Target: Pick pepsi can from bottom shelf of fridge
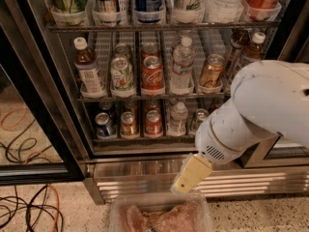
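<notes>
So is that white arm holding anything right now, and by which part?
Nothing visible. Its tool hangs in front of the shiny stainless-steel slatted base, while the small blue aluminium can sits on the lowest wire rack, untouched.

Seeing warm, rather dim indoor light throughout. Catching streaky glare along the slatted steel base of the fridge (140, 172). Sinking into deep shadow toward the back of the bottom shelf (140, 139). Showing the pale hand (189, 175), hanging low before that base, evenly lit.
</notes>
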